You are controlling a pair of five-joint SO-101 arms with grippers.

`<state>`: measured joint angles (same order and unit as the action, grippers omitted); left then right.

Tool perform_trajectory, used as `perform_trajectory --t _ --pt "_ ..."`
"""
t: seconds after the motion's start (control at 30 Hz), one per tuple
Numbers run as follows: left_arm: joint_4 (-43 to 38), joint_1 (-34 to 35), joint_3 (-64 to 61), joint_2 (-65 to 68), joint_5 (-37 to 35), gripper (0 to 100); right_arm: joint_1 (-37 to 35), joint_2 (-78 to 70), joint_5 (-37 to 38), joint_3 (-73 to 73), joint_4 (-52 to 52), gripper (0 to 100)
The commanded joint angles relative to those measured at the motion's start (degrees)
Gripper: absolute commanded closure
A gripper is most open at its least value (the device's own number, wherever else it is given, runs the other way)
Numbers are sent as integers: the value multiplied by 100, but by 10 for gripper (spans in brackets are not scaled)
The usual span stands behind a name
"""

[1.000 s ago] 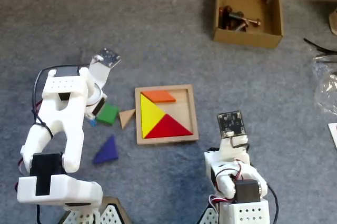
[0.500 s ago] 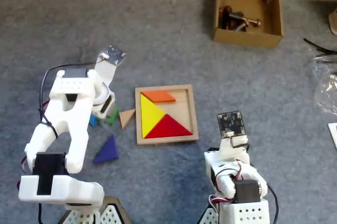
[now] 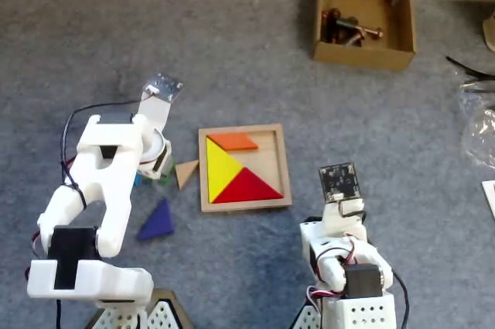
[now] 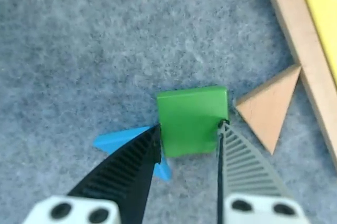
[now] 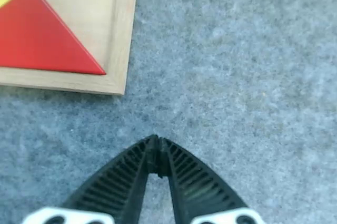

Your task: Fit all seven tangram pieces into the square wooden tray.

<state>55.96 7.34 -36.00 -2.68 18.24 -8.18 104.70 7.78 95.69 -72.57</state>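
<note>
Green square (image 4: 192,121); light-blue triangle (image 4: 126,142); tan triangle (image 4: 268,109); dark-blue triangle (image 3: 157,221); orange parallelogram (image 3: 233,141); yellow triangle (image 3: 220,171); red triangle (image 3: 248,186); pale wood tray (image 3: 244,203); grey carpet (image 3: 77,35); brown cardboard box (image 3: 362,56).

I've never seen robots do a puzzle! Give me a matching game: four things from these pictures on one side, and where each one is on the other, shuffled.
Things:
1. green square
2. red triangle
3. tan triangle
4. right tool

Places:
A. inside the wooden tray
B. shut, above bare carpet
C. between the tips of the left tool
D. on the carpet, just outside the tray

Pairs: 1-C, 2-A, 3-D, 4-B
</note>
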Motion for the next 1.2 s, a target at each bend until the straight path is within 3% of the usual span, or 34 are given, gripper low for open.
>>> perform_trajectory --t 0.0,0.7,0.97,1.17 --pt "-35 -215 -75 -251 -9 828 -57 48 -44 673 101 993" --pt "0 -312 -22 -444 0 828 -57 48 -44 673 101 993" --pt "0 251 -558 -1833 -88 828 -57 48 -44 673 101 993" --pt "-26 840 -1068 -2237 -642 828 -57 48 -44 673 101 993"
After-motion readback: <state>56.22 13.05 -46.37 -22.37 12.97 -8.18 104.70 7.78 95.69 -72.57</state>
